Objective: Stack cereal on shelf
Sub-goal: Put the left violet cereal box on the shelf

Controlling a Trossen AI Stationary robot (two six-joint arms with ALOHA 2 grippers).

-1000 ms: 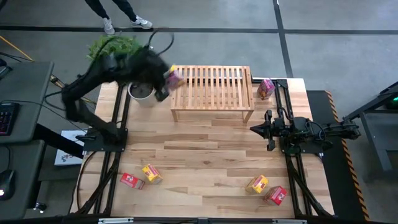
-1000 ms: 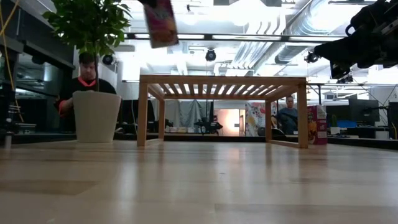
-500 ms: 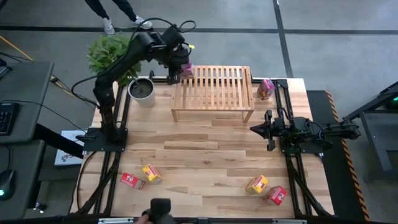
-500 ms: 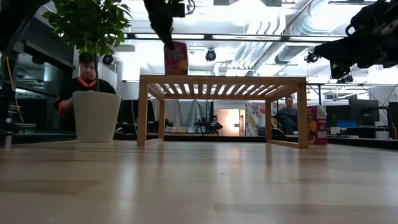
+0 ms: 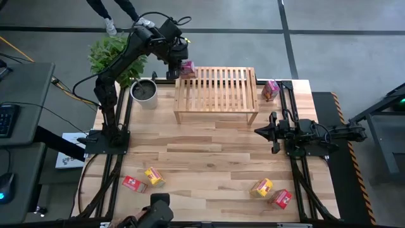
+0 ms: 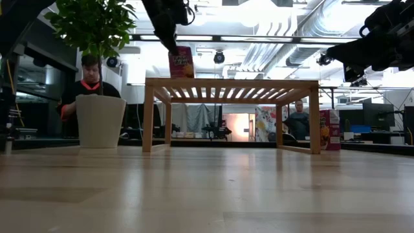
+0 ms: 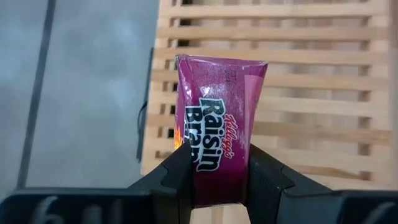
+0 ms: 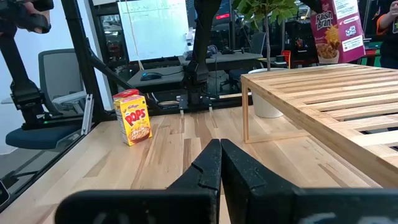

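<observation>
The left gripper (image 5: 182,63) is now setting its pink cereal box (image 5: 187,68) upright on the shelf (image 5: 218,92) at its far left corner, having swung it over from beside the plant pot (image 5: 144,93).

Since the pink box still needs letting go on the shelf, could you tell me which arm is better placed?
Left: its gripper already clamps the pink box on the shelf corner. The right gripper waits shut beside the shelf.
</observation>
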